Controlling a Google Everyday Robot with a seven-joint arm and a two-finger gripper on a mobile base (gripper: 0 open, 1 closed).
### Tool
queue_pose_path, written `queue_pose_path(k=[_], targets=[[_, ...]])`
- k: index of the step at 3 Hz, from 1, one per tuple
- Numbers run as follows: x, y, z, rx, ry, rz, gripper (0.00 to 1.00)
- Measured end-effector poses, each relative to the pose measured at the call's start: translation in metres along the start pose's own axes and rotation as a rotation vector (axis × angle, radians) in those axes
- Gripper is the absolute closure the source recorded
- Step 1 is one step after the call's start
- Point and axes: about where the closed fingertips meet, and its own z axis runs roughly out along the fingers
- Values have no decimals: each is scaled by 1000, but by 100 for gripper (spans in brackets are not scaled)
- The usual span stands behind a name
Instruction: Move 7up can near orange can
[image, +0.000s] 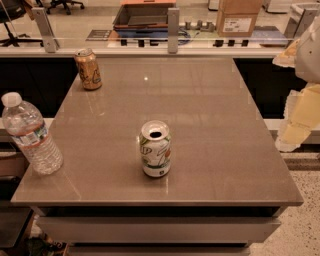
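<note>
The 7up can (155, 149) is white with green lettering and a red spot. It stands upright near the front middle of the grey table (210, 130), its top opened. The orange can (88, 69) is golden-orange and stands upright at the table's far left corner. The two cans are far apart. My gripper (296, 125) is a pale yellowish shape at the right edge of the view, beyond the table's right side, well away from both cans and holding nothing that I can see.
A clear plastic water bottle (31, 136) with a white cap stands at the table's left front edge. A glass partition with metal posts (173, 30) runs behind the table. A cardboard box (239, 17) sits beyond it.
</note>
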Motion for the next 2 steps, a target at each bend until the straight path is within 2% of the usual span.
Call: queue_pose_path(k=[1,2], targets=[[0,0,0,0,0,0,0],[-5,0,2,3,-29,0,0]])
